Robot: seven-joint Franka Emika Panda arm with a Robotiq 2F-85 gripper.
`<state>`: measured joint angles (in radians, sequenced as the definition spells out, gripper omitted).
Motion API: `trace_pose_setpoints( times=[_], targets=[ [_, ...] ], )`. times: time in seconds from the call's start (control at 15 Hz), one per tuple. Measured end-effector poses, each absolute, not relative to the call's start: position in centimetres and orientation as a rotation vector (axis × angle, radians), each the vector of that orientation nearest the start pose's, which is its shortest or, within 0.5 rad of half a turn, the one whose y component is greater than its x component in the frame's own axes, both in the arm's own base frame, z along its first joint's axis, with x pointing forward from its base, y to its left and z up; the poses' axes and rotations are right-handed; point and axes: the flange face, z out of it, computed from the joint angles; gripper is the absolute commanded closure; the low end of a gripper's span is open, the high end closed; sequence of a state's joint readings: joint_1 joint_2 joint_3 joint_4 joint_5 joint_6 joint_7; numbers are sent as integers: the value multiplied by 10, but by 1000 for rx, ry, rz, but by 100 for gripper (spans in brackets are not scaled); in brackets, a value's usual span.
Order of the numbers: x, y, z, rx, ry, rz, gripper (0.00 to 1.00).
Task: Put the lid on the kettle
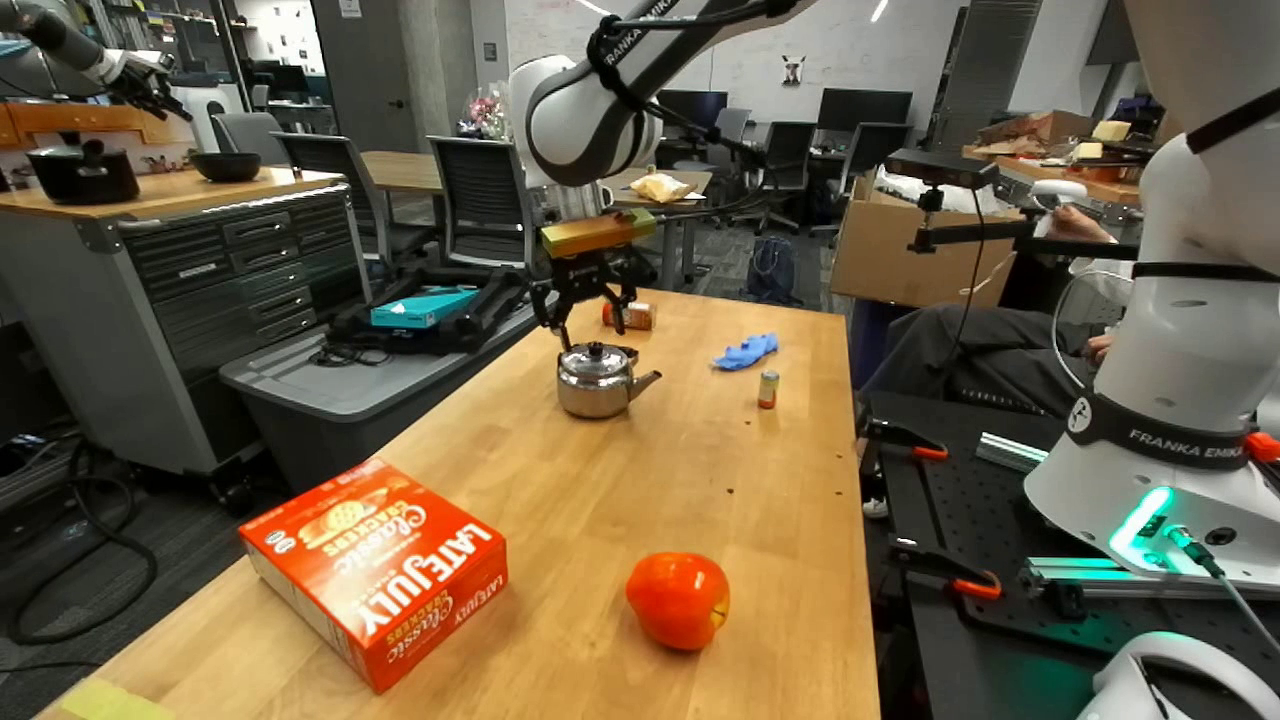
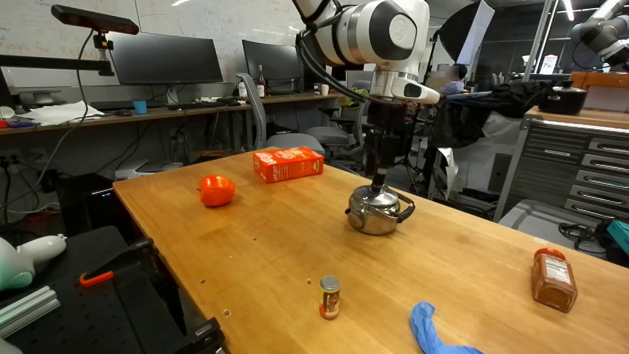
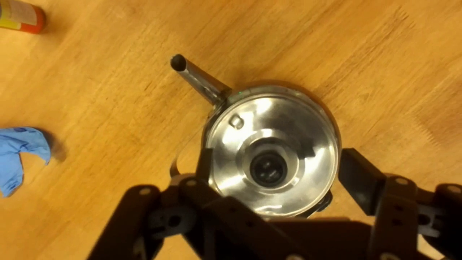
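Two fingers (image 3: 361, 182) of the claw (image 3: 277, 169) stand wide apart from each other, one on each side of the dark knob (image 3: 268, 169) of the lid (image 3: 272, 142), with a gap between them and this knob. The lid lies on top of the kettle (image 1: 593, 393), which stands upright on the wooden counter (image 1: 640, 490). In both exterior views, a cracker box (image 1: 385, 565) lies flat, well apart from the kettle.

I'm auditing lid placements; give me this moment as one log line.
gripper: open over lid | lid: resting on kettle, knob ungripped | kettle: upright on table
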<state>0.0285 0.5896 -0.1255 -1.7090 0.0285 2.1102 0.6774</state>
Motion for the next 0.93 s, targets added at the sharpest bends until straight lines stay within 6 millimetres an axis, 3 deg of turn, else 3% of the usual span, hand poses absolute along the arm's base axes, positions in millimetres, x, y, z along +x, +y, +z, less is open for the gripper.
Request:
trace_pose_setpoints(
  times=[0.4,0.67,0.93],
  targets=[
    [631,-64,284,-3019,1053,209,0],
    [608,-65,323,-3047,926,167,0],
    [583,-64,350,-3117,728,136,0]
  ],
)
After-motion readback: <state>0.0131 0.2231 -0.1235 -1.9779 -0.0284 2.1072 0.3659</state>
